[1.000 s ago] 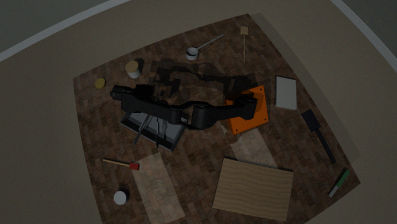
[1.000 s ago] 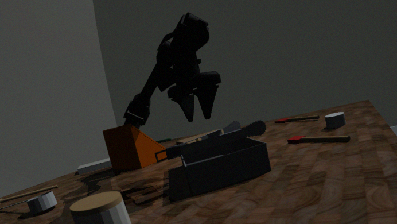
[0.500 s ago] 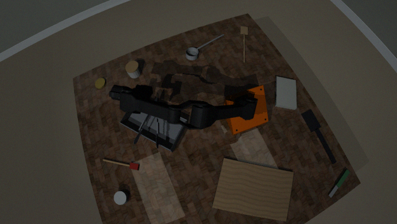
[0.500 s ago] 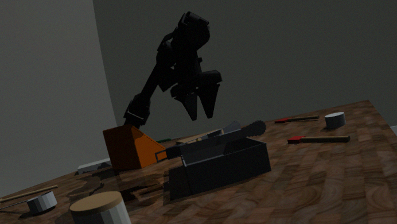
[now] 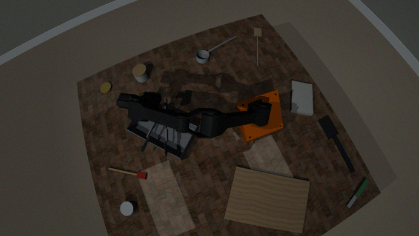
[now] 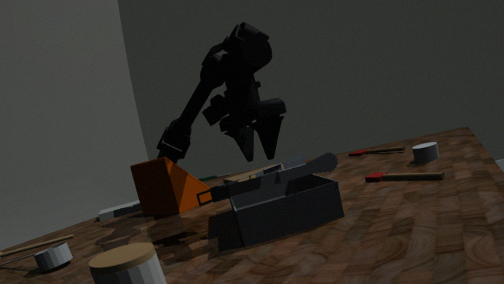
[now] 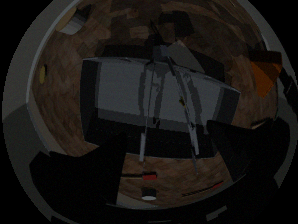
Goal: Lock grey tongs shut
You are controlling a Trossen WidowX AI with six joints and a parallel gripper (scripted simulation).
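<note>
The grey tongs [image 5: 166, 139] [image 6: 325, 162] [image 7: 148, 110] lie across the roasting tin [image 5: 187, 147] [image 6: 291, 218] [image 7: 90, 110]. Their arms are spread in a narrow V, with the scalloped tips past one long wall and the hinge with its pull ring [image 6: 204, 197] past the other. My gripper [image 6: 260, 159] [image 7: 168, 131] is open and empty, fingers pointing down above the tongs and the tin. In the wrist view both tongs arms run between my fingers. The arm hides the hinge end in the top view. The wooden board [image 5: 266, 199] [image 6: 237, 178] carries nothing.
The orange base block [image 5: 249, 131] [image 6: 156, 186] stands beside the tin. A wooden-lidded jar [image 5: 140, 74] [image 6: 124, 258] and a small pan [image 5: 202, 57] [image 6: 54, 256] stand at one side. A red-headed brush [image 5: 141, 175] and a white cylinder [image 5: 126, 208] are beyond the tips.
</note>
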